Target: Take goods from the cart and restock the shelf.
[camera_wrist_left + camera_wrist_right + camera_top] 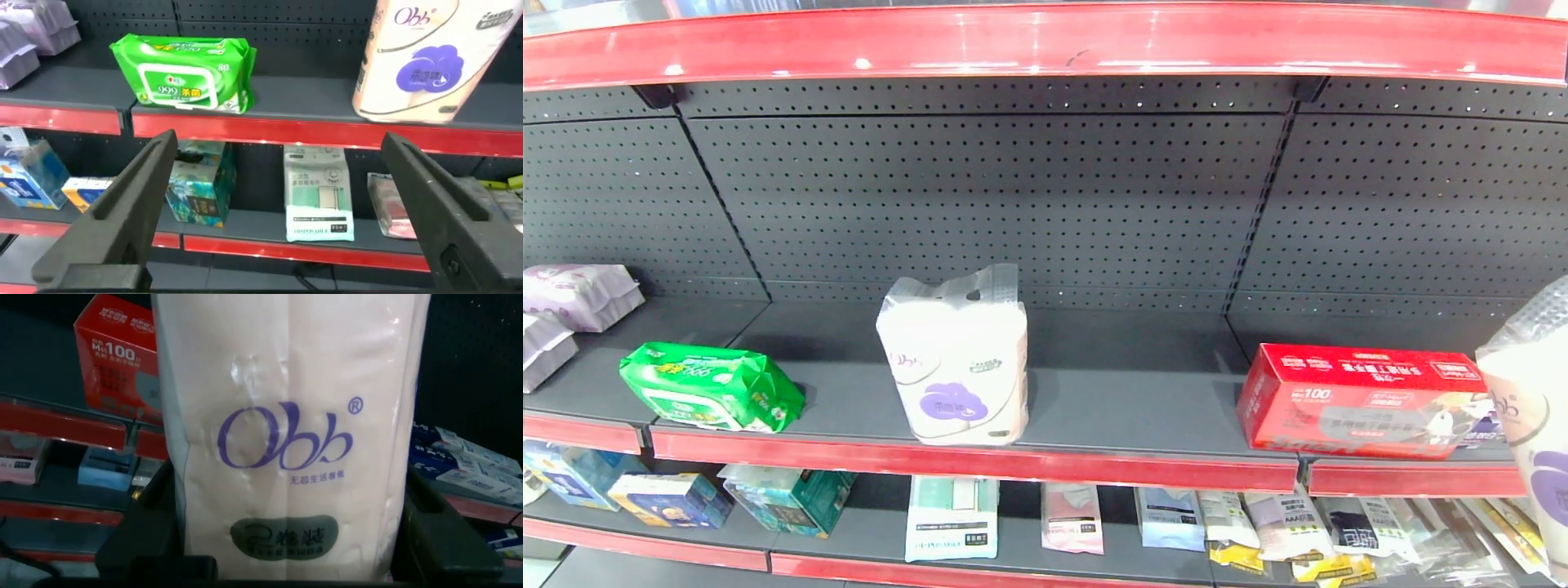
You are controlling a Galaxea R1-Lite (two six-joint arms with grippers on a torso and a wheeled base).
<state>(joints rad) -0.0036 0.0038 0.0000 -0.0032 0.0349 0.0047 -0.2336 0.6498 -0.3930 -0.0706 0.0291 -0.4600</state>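
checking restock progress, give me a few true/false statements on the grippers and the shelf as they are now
1. The right gripper holds a roll pack. True.
2. The left gripper grips the wipes. False: it is open and empty, and the wipes lie on the shelf.
3. A second pack stands on the shelf between the wipes and the red box. True.
4. The red box lies on top of the wipes. False: they are apart, one on either side of the second pack.
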